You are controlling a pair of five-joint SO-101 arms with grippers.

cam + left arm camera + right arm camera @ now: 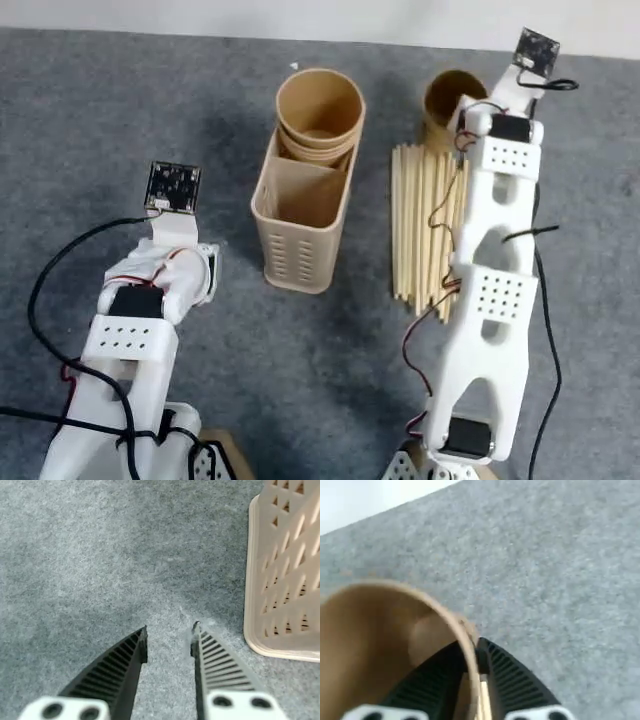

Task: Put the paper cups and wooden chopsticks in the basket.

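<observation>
A tan basket (300, 225) with two compartments stands mid-table, and stacked paper cups (320, 110) sit in its far compartment. Another paper cup (447, 98) stands at the back right. My right gripper (472, 651) is shut on that cup's (375, 640) rim, one finger inside the wall and one outside. Wooden chopsticks (425, 225) lie in a bundle right of the basket, partly under the right arm. My left gripper (170, 635) is open and empty, low over the mat, left of the basket (285, 580).
A grey mat (120, 110) covers the table. Cables trail from both arms. The right arm stretches along the chopsticks toward the back. Open mat lies left of the basket and in front of it.
</observation>
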